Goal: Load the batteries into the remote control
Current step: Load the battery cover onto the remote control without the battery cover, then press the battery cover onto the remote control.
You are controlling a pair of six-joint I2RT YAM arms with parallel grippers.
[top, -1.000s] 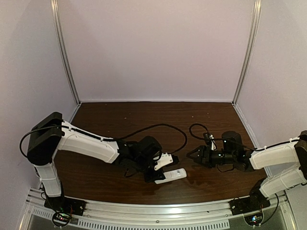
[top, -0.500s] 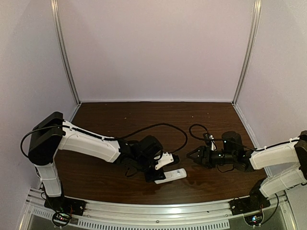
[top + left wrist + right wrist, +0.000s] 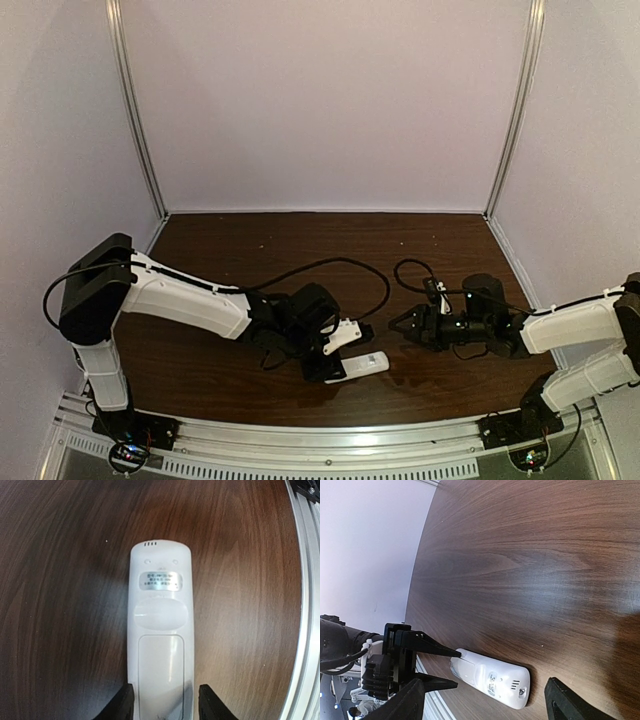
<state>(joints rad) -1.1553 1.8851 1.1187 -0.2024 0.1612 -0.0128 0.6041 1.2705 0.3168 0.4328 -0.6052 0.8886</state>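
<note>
The remote control [image 3: 358,367] lies on the brown table with its back up and the battery cover closed [image 3: 160,630]. My left gripper [image 3: 334,362] straddles its near end with the jaws parted. One finger [image 3: 122,705] sits right at the remote's edge, and the other finger [image 3: 212,702] stands a little off it. My right gripper [image 3: 398,325] hovers open to the right of the remote [image 3: 490,677], with nothing between its fingers. The batteries are out of view.
A black cable [image 3: 330,265] loops over the table behind the left wrist. An aluminium rail [image 3: 320,445] runs along the front edge, close to the remote [image 3: 305,605]. Pale walls enclose the table on three sides.
The left jaws have spread apart from the remote's sides. The remote has stayed where it was. Both arms have barely moved.
</note>
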